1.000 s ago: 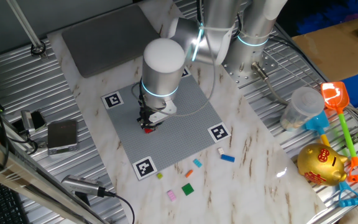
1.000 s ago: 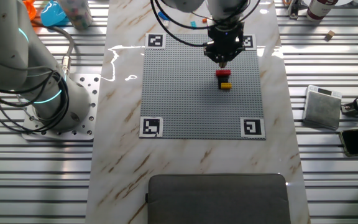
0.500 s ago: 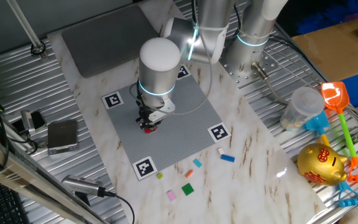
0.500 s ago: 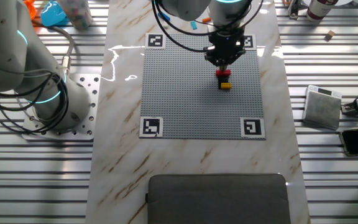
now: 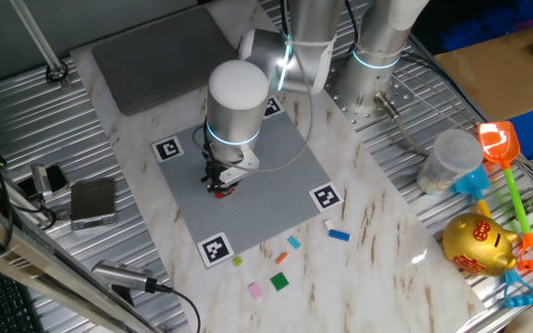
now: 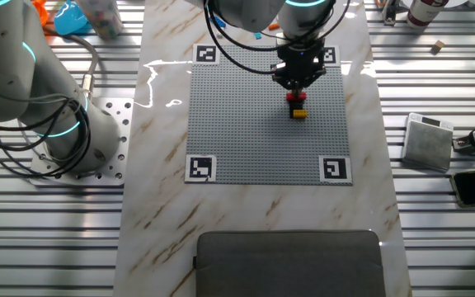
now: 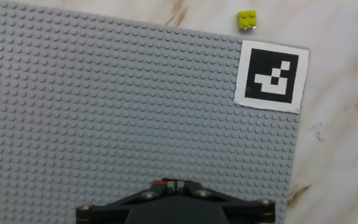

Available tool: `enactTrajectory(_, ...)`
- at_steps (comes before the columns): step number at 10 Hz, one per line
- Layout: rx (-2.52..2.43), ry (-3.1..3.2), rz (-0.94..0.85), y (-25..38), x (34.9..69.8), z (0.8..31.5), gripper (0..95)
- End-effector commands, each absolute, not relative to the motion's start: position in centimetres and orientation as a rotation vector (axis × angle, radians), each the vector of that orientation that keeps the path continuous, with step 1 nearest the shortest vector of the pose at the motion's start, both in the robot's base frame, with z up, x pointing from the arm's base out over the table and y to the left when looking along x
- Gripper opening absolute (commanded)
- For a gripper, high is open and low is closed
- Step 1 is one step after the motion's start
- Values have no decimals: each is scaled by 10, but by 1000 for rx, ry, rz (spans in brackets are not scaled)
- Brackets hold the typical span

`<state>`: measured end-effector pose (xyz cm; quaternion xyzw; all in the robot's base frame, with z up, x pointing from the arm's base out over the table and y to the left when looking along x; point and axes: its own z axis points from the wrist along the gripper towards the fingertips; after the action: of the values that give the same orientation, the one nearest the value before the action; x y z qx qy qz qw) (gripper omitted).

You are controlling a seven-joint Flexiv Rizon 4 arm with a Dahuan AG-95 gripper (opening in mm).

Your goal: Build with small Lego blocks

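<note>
The jaws are down on the red block point(image 6: 296, 98) of a small stack — whether clamped, I cannot tell.

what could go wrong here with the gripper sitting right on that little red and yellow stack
1. The gripper sits directly over the red brick on the grey plate. If it lifts while gripping, it might pull the brick off the black brick below.
2. The fingertips hide the brick in the hand view, so a crooked, half-seated press might go unnoticed.
3. Loose bricks such as the blue brick lie off the plate on the marble; a wide arm sweep might scatter them.
</note>
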<state>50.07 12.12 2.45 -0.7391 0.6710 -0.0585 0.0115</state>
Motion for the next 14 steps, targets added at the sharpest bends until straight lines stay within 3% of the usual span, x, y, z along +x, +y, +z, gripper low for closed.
enactTrajectory(1, -2306, 2092, -185, 121, 500, 25, 0)
enactTrajectory(14, -2304, 2053, -185, 119, 501, 18, 0)
